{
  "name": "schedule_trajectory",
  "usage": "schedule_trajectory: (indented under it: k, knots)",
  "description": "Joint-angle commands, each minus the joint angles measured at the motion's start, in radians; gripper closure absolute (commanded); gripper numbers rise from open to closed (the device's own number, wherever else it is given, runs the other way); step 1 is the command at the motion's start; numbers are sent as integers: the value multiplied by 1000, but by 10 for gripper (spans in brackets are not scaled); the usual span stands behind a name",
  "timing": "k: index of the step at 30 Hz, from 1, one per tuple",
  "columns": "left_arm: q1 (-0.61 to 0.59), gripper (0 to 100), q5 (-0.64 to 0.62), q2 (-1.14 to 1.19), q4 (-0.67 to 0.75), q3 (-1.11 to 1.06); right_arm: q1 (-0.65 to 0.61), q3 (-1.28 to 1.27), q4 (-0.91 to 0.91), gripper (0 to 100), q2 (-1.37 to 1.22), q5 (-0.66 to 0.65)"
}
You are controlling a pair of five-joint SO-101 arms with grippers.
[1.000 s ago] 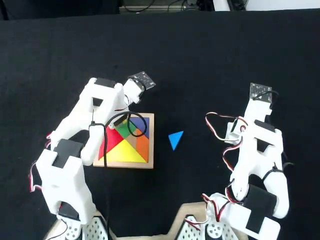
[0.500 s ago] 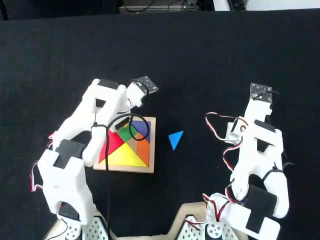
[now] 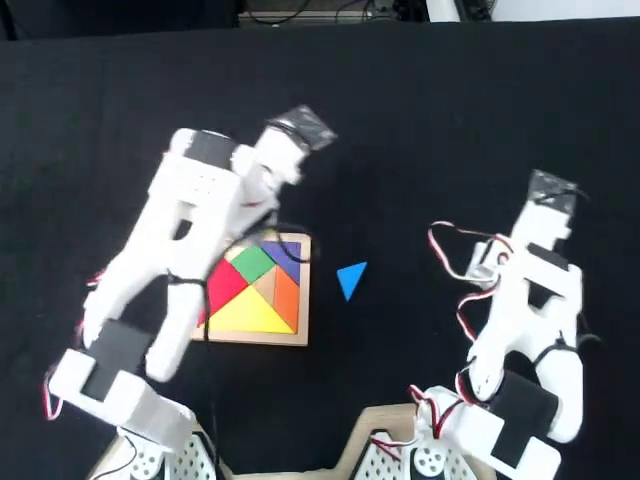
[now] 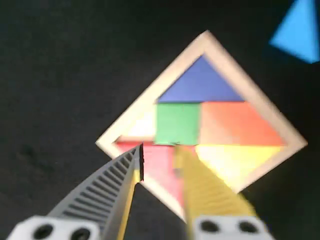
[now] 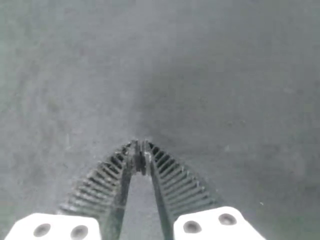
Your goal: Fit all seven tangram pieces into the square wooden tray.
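Observation:
The square wooden tray (image 3: 303, 290) lies left of centre and holds a green square (image 3: 252, 263), red (image 3: 225, 290), yellow (image 3: 255, 315), orange (image 3: 286, 293) and dark blue (image 3: 287, 254) pieces. A light blue triangle (image 3: 350, 279) lies on the black cloth just right of the tray. In the left wrist view my left gripper (image 4: 159, 152) hovers open above the tray (image 4: 210, 40), over its red corner, with nothing between its fingers. A bare wooden patch (image 4: 142, 127) shows beside the green square (image 4: 178, 122). The light blue triangle (image 4: 299, 31) sits off past the tray. My right gripper (image 5: 139, 147) is shut over bare cloth.
The left arm (image 3: 190, 230) slants over the tray's left side. The right arm (image 3: 525, 290) stands folded at the right. Black cloth covers the table, with open room at the back and between the arms.
The left arm has lifted up and back from the tray, uncovering the pieces. The right arm has shifted a little to the right. The light blue triangle has stayed put.

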State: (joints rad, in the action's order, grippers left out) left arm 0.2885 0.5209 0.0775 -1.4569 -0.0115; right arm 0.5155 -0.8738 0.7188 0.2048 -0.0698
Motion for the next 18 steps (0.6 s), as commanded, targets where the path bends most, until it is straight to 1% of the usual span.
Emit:
schedule_trajectory:
  k: [1, 4, 6, 8, 13, 15, 18]
  knots:
    - [127, 718, -94, -34, 25, 2, 60, 54, -3, 987, -2, 37]
    - [193, 743, -170, 17, 184, -70, 63, 56, -5, 987, -2, 40]
    - [203, 743, -236, 63, 282, -104, 63, 56, -5, 987, -2, 38]
    - [213, 743, -307, 118, 341, -113, 61, 56, -5, 987, -2, 37]
    - [259, 743, -456, 216, 350, -58, 29, 50, -21, 987, -2, 35]
    - [282, 743, -483, 229, 350, -44, 29, 48, -21, 987, -2, 35]
    - [321, 743, -493, 239, 354, -41, 29, 48, -23, 987, -2, 35]
